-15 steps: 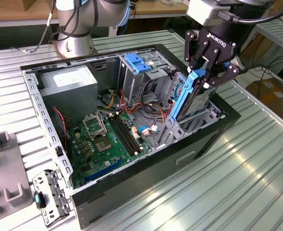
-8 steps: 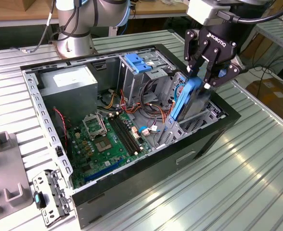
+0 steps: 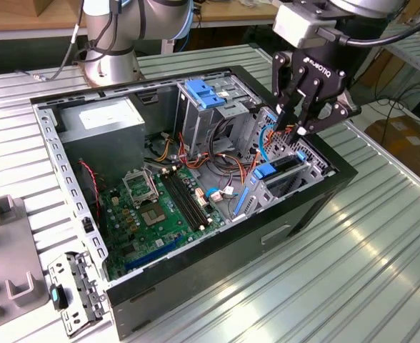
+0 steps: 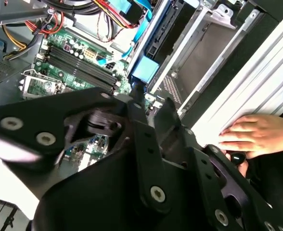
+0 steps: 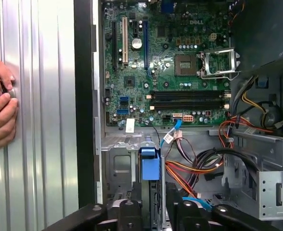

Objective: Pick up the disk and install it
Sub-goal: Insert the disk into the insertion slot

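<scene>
I'm hovering the gripper (image 3: pixel 301 128) over the disk (image 3: pixel 276 170), already sitting in the exterior view's right cage (image 3: pixel 299 180); I cannot tell its grip.

One computer case (image 3: pixel 310 214), one motherboard (image 3: pixel 153 214), one power-supply box (image 3: pixel 103 125), one gripper (image 3: pixel 296 123).

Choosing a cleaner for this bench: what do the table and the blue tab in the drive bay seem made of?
Table: metal, probably aluminium, bare silver with long ribs and soft glare. Blue tab: likely moulded plastic, smooth, evenly coloured, faintly glossy.
</scene>
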Tool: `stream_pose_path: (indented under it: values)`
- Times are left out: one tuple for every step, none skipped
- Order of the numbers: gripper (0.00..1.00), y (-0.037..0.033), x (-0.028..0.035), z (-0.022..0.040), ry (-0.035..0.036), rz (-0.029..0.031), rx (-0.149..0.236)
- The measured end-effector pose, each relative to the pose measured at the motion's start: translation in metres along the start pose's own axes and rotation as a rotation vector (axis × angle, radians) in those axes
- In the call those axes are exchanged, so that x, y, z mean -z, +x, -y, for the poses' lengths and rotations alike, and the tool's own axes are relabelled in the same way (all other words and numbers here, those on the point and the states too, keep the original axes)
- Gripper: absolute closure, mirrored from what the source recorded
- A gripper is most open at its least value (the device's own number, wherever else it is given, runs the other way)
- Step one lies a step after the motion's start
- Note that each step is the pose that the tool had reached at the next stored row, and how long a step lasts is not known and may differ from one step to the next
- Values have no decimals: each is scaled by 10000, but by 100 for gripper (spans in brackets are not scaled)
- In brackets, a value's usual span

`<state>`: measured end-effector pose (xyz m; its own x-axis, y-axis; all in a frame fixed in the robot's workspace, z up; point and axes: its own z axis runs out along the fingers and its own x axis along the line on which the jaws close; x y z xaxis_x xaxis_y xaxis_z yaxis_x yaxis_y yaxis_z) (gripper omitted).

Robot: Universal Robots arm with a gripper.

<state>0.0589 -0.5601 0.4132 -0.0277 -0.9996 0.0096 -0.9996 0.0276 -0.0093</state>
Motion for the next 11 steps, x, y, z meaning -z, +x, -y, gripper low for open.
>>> stream_pose_path:
  values:
    - [64, 4, -17, 0, 0, 0, -1]
    - [76, 15, -54, 0, 0, 0, 0]
    - [82, 26, -93, 0, 0, 0, -1]
    - [88, 37, -128, 0, 0, 0, 0]
    - [89, 54, -155, 1, 0, 0, 0]
    - [89, 71, -179, 1, -1, -1, 1]
    - [89, 80, -208, 1, 0, 1, 0]
    - [89, 79, -221, 0, 0, 0, 0]
    - [89, 79, -221, 0, 0, -2, 0]
    - [89, 80, -225, 0, -1, 0, 0]
    - [89, 80, -227, 0, 0, 0, 0]
